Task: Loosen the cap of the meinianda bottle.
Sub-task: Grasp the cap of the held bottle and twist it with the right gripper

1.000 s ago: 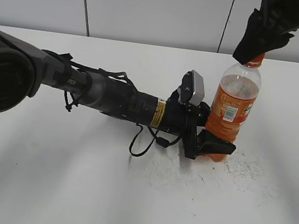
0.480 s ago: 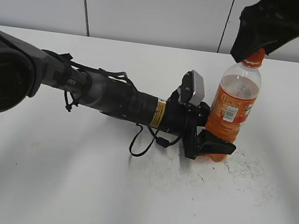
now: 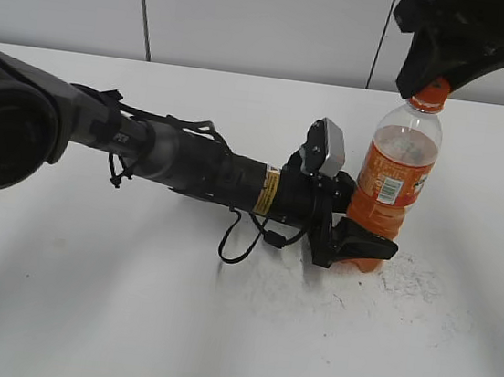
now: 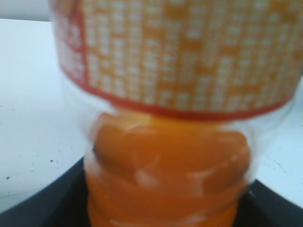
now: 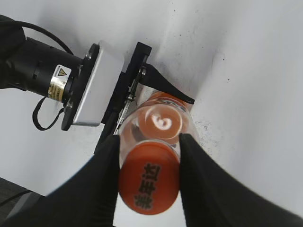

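Left gripper (image 3: 353, 242): our jaws clamp the meinianda bottle (image 3: 391, 189) low, right of the table's (image 3: 125, 320) centre.
Right gripper (image 5: 149, 163): our jaws pinch the cap (image 5: 149, 183).

The clear plastic soda bottle (image 3: 390, 192) stands right of centre on the white bench (image 3: 125, 320); the left gripper (image 3: 356, 243) reaches its base from the left, the right gripper (image 3: 430, 86) above.

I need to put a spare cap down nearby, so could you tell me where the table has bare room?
The table is bare along the whole near edge, in front of the left gripper and the meinianda bottle, and also right of the bottle. It is crowded around the bottle's base and behind it along the left arm.
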You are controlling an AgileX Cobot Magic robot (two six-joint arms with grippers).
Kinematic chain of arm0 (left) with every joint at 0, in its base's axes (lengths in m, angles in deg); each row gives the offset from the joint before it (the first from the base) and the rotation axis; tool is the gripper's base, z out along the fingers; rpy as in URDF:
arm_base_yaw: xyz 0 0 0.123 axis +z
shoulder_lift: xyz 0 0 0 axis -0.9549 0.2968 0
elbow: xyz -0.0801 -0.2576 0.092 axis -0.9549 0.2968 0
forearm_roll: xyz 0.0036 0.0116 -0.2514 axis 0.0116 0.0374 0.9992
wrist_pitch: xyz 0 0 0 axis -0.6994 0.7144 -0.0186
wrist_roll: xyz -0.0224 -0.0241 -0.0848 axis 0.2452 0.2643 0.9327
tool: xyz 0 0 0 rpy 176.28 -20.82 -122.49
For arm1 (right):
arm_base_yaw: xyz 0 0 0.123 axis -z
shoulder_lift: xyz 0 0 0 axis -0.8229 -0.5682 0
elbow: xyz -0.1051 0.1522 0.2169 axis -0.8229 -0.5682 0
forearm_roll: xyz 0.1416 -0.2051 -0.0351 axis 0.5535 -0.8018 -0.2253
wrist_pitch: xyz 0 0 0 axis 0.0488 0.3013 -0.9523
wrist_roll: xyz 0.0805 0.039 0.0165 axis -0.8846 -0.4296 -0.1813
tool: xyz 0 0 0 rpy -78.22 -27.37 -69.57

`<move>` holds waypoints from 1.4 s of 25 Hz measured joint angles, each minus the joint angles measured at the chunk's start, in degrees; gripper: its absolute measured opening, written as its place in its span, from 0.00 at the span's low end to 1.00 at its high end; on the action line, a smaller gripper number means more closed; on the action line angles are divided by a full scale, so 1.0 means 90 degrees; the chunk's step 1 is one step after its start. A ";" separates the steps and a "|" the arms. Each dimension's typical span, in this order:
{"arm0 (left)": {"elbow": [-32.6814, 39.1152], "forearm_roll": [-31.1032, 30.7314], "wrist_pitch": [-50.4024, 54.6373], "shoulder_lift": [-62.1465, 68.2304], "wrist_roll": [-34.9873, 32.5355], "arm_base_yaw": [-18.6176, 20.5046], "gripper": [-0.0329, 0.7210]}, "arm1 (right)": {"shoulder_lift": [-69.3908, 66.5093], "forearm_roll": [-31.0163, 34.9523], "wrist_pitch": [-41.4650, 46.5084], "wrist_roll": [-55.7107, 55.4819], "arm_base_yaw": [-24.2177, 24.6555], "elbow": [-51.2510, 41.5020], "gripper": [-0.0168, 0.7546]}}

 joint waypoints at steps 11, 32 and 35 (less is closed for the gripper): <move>0.0000 -0.0013 -0.0013 0.0000 0.0000 0.0000 0.74 | 0.0000 0.0246 0.0024 0.4235 0.0000 0.0000 0.38; -0.0012 -0.0066 -0.0159 -0.0013 -0.0024 -0.0028 0.73 | 0.0213 0.0423 0.0154 0.6118 0.0000 -0.0073 0.38; -0.0012 -0.0066 -0.0153 -0.0013 -0.0024 -0.0028 0.73 | 0.0213 0.0428 0.0167 0.6564 0.0000 -0.0073 0.38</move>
